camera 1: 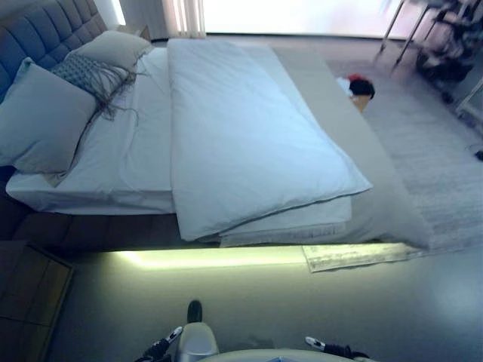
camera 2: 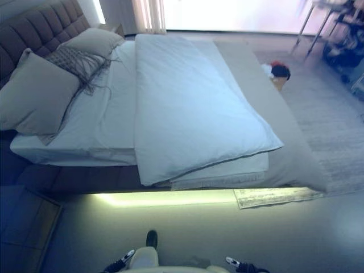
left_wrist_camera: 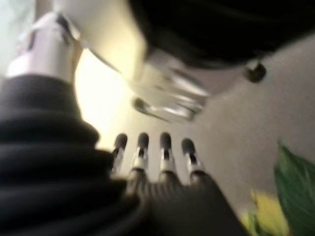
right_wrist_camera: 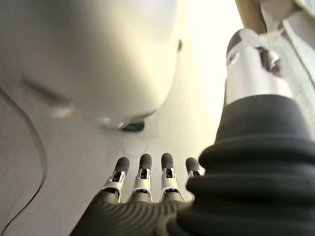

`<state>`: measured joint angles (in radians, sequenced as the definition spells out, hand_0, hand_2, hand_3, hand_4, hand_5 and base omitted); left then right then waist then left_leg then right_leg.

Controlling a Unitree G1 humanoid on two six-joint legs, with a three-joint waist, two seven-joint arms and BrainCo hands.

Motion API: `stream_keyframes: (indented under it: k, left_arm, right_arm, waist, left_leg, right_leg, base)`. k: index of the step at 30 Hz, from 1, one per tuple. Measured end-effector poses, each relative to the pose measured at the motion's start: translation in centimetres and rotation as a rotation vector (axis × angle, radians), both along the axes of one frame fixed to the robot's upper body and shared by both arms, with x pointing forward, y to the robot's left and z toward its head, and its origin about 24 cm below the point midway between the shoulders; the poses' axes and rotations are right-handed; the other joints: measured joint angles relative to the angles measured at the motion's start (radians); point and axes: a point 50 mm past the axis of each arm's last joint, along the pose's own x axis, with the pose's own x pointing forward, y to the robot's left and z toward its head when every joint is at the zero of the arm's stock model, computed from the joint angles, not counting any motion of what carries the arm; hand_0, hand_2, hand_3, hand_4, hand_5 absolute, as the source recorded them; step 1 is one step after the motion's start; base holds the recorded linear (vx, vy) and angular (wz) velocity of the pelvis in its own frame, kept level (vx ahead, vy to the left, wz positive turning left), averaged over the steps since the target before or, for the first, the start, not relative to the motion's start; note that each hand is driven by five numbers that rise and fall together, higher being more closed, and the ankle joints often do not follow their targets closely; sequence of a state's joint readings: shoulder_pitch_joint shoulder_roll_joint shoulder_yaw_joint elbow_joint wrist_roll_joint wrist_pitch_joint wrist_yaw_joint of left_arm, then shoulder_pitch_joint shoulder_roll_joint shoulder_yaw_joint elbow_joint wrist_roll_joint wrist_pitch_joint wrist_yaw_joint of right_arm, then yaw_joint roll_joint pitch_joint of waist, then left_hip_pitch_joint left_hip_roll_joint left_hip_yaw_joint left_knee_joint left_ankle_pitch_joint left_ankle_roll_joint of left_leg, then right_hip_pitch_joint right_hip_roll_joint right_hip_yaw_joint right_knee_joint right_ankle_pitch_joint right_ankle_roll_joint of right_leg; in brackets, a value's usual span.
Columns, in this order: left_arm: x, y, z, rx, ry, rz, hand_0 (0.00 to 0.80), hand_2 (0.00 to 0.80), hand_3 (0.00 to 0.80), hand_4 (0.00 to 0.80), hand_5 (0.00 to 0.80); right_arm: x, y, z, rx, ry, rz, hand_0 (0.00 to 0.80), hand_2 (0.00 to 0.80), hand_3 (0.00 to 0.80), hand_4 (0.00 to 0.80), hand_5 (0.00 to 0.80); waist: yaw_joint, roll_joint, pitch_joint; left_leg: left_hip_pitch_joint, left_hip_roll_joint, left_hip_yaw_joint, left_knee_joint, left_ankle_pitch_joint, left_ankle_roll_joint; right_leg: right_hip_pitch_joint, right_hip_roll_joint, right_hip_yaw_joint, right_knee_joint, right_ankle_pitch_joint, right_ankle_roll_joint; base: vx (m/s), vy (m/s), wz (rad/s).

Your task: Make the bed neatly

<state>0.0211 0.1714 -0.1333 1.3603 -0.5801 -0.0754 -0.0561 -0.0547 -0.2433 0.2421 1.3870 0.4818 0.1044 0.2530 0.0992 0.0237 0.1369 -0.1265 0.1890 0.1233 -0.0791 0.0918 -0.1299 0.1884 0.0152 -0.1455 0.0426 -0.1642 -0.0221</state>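
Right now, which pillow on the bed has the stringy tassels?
The middle pillow, the patterned one with long fringe trailing onto the sheet. The big pillow nearer you and the far pillow are both plain.

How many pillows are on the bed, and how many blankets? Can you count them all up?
Pillows: 3, a big plain one, a fringed one, a plain one by the headboard
Duvets: 1, folded on the bed
Total: 4
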Motion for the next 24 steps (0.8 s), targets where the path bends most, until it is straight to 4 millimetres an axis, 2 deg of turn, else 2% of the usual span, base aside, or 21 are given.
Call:
stream_keyframes:
  k: [1, 2, 3, 4, 5, 6, 8, 10, 11, 12, 13, 15, 17, 18, 19, 21, 22, 23, 24]
  left_arm:
    - [-0.1, -0.4, -0.1, -0.008, 0.001, 0.0, 0.0, 0.0, 0.0, 0.0, 0.0]
    - [-0.1, -0.4, -0.1, -0.005, 0.002, 0.0, 0.0, 0.0, 0.0, 0.0, 0.0]
    - [0.1, -0.2, 0.0, 0.003, -0.002, -0.007, 0.0, 0.0, 0.0, 0.0, 0.0]
    - [0.2, 0.1, 0.0, 0.012, -0.002, -0.018, 0.0, 0.0, 0.0, 0.0, 0.0]
    - [0.2, 0.8, 0.2, 0.028, -0.003, -0.017, 0.0, 0.0, 0.0, 0.0, 0.0]
    - [0.8, 1.5, 0.4, 0.045, -0.019, -0.02, 0.0, 0.0, 0.0, 0.0, 0.0]
    - [2.1, 2.1, 0.8, 0.066, -0.049, -0.05, 0.0, 0.0, 0.0, 0.0, 0.0]
    - [3.9, 2.3, 1.2, 0.083, -0.089, -0.107, 0.0, 0.0, 0.0, 0.0, 0.0]
    - [4.7, 2.1, 1.4, 0.084, -0.106, -0.139, 0.0, 0.0, 0.0, 0.0, 0.0]
    - [5.2, 1.8, 1.4, 0.085, -0.111, -0.168, 0.0, 0.0, 0.0, 0.0, 0.0]
    - [5.3, 1.5, 1.4, 0.083, -0.11, -0.185, 0.0, 0.0, 0.0, 0.0, 0.0]
    - [5.3, 1.1, 1.3, 0.078, -0.098, -0.183, 0.0, 0.0, 0.0, 0.0, 0.0]
    - [5.2, 0.9, 1.2, 0.07, -0.09, -0.181, 0.0, 0.0, 0.0, 0.0, 0.0]
    - [5.2, 0.6, 1.1, 0.064, -0.09, -0.18, 0.0, 0.0, 0.0, 0.0, 0.0]
    - [4.9, 0.7, 1.1, 0.066, -0.08, -0.176, 0.0, 0.0, 0.0, 0.0, 0.0]
    - [4.4, 0.9, 1.0, 0.069, -0.061, -0.172, 0.0, 0.0, 0.0, 0.0, 0.0]
    - [4.0, 1.1, 0.9, 0.072, -0.054, -0.17, 0.0, 0.0, 0.0, 0.0, 0.0]
    - [3.6, 1.4, 0.9, 0.077, -0.045, -0.168, 0.0, 0.0, 0.0, 0.0, 0.0]
    - [3.2, 1.5, 0.8, 0.076, -0.039, -0.163, 0.0, 0.0, 0.0, 0.0, 0.0]
  right_arm:
    - [0.0, -0.3, 0.1, -0.008, -0.001, -0.005, 0.0, 0.0, 0.0, 0.0, 0.0]
    - [0.2, -0.4, 0.1, -0.008, -0.009, -0.009, 0.0, 0.0, 0.0, 0.0, 0.0]
    - [0.4, -0.1, 0.1, 0.001, -0.017, -0.01, 0.0, 0.0, 0.0, 0.0, 0.0]
    - [0.3, 0.6, -0.1, 0.016, -0.013, -0.011, 0.0, 0.0, 0.0, 0.0, 0.0]
    - [0.2, 1.2, -0.2, 0.033, -0.01, -0.011, 0.0, 0.0, 0.0, 0.0, 0.0]
    - [0.3, 2.1, -0.3, 0.054, -0.017, -0.012, 0.0, 0.0, 0.0, 0.0, 0.0]
    - [0.7, 3.3, -0.4, 0.087, -0.039, -0.017, 0.0, 0.0, 0.0, 0.0, 0.0]
    - [1.0, 3.8, -0.4, 0.1, -0.064, -0.043, 0.0, 0.0, 0.0, 0.0, 0.0]
    - [1.5, 3.9, -0.3, 0.104, -0.079, -0.055, 0.0, 0.0, 0.0, 0.0, 0.0]
    - [1.8, 3.9, -0.2, 0.109, -0.091, -0.067, 0.0, 0.0, 0.0, 0.0, 0.0]
    - [2.1, 3.9, -0.2, 0.112, -0.105, -0.066, 0.0, 0.0, 0.0, 0.0, 0.0]
    - [2.6, 3.9, 0.0, 0.122, -0.135, -0.074, 0.0, 0.0, 0.0, 0.0, 0.0]
    - [3.3, 3.7, 0.2, 0.12, -0.165, -0.079, 0.0, 0.0, 0.0, 0.0, 0.0]
    - [3.7, 3.5, 0.3, 0.121, -0.181, -0.081, 0.0, 0.0, 0.0, 0.0, 0.0]
    - [4.1, 3.4, 0.5, 0.122, -0.204, -0.079, 0.0, 0.0, 0.0, 0.0, 0.0]
    - [5.1, 3.3, 0.8, 0.122, -0.243, -0.093, 0.0, 0.0, 0.0, 0.0, 0.0]
    - [5.0, 3.2, 0.8, 0.115, -0.244, -0.101, 0.0, 0.0, 0.0, 0.0, 0.0]
    - [4.7, 3.2, 0.6, 0.108, -0.236, -0.116, 0.0, 0.0, 0.0, 0.0, 0.0]
    - [4.1, 3.1, 0.5, 0.096, -0.216, -0.123, 0.0, 0.0, 0.0, 0.0, 0.0]
  waist:
    - [0.002, 0.019, -0.003]
    - [0.007, 0.023, -0.005]
    - [0.007, 0.018, -0.007]
    - [0.009, -0.009, -0.015]
    - [0.013, -0.035, -0.031]
    - [0.005, -0.075, -0.038]
    - [-0.004, -0.087, -0.041]
    - [-0.004, -0.077, -0.049]
    - [-0.005, -0.079, -0.057]
    - [-0.012, -0.077, -0.064]
    - [-0.016, -0.071, -0.069]
    - [-0.042, -0.035, -0.085]
    - [-0.065, -0.013, -0.082]
    - [-0.072, -0.012, -0.081]
    - [-0.087, -0.015, -0.081]
    - [-0.113, -0.029, -0.079]
    - [-0.118, -0.041, -0.077]
    - [-0.117, -0.066, -0.08]
    - [-0.111, -0.088, -0.082]
  left_leg:
    - [0.012, -0.001, 0.003, -0.003, 0.001, 0.001]
    - [0.016, -0.003, 0.004, -0.003, 0.004, 0.005]
    - [0.017, -0.007, 0.009, 0.0, 0.018, 0.022]
    - [0.037, -0.03, 0.013, -0.005, 0.081, 0.057]
    - [0.056, -0.06, 0.015, -0.015, 0.117, 0.06]
    - [0.083, -0.096, 0.023, -0.013, 0.123, 0.053]
    - [0.12, -0.117, 0.027, -0.009, 0.097, 0.075]
    - [0.142, -0.127, 0.036, -0.008, 0.063, 0.106]
    - [0.155, -0.135, 0.033, -0.007, 0.038, 0.111]
    - [0.167, -0.147, 0.028, -0.007, 0.019, 0.13]
    - [0.177, -0.149, 0.019, -0.007, 0.004, 0.142]
    - [0.188, -0.134, 0.002, -0.008, -0.018, 0.153]
    - [0.191, -0.123, 0.003, -0.009, -0.028, 0.151]
    - [0.191, -0.123, 0.01, -0.009, -0.038, 0.147]
    - [0.187, -0.124, 0.009, -0.014, -0.042, 0.144]
    - [0.19, -0.129, -0.01, -0.015, -0.05, 0.134]
    - [0.199, -0.132, -0.022, -0.014, -0.054, 0.127]
    - [0.215, -0.14, -0.03, -0.015, -0.062, 0.115]
    - [0.237, -0.141, -0.028, -0.014, -0.07, 0.098]
  right_leg:
    - [0.032, -0.003, 0.01, -0.025, -0.002, 0.014]
    - [0.061, -0.006, 0.017, -0.051, -0.004, 0.025]
    - [0.093, -0.012, 0.023, -0.072, -0.006, 0.038]
    - [0.122, -0.039, 0.03, -0.089, -0.008, 0.05]
    - [0.136, -0.069, 0.034, -0.096, -0.02, 0.071]
    - [0.148, -0.107, 0.026, -0.08, -0.029, 0.098]
    - [0.126, -0.135, -0.002, 0.039, -0.006, 0.131]
    - [0.067, -0.154, -0.015, 0.199, 0.023, 0.135]
    - [0.034, -0.168, -0.015, 0.285, 0.035, 0.138]
    - [-0.01, -0.191, -0.014, 0.378, 0.049, 0.137]
    - [-0.031, -0.2, -0.014, 0.412, 0.012, 0.132]
    - [-0.098, -0.187, -0.017, 0.368, -0.025, 0.136]
    - [-0.156, -0.172, -0.032, 0.19, -0.015, 0.148]
    - [-0.199, -0.169, -0.033, 0.088, 0.018, 0.176]
    - [-0.234, -0.161, -0.03, -0.007, 0.079, 0.191]
    - [-0.302, -0.159, -0.031, -0.091, 0.185, 0.192]
    - [-0.314, -0.161, -0.031, -0.102, 0.206, 0.192]
    - [-0.319, -0.171, -0.036, -0.077, 0.193, 0.191]
    - [-0.315, -0.181, -0.047, -0.041, 0.218, 0.161]
  base:
    - [0.474, 0.322, -0.14]
    - [0.483, 0.354, -0.18]
    - [0.41, 0.325, -0.28]
    - [0.42, 0.357, -0.3]
    - [0.398, 0.339, -0.31]
    - [0.436, 0.371, -0.06]
    - [0.353, 0.296, 0.19]
    - [0.3, 0.217, 0.21]
    - [0.261, 0.153, 0.17]
    - [0.241, 0.097, 0.12]
    - [0.244, 0.052, 0.04]
    - [0.217, -0.018, 0.04]
    - [0.202, -0.09, -0.01]
    - [0.236, -0.114, -0.1]
    - [0.258, -0.103, 0.0]
    - [0.25, -0.095, 0.3]
    - [0.268, -0.121, 0.59]
    - [0.286, -0.137, 0.76]
    - [0.272, -0.127, 0.77]
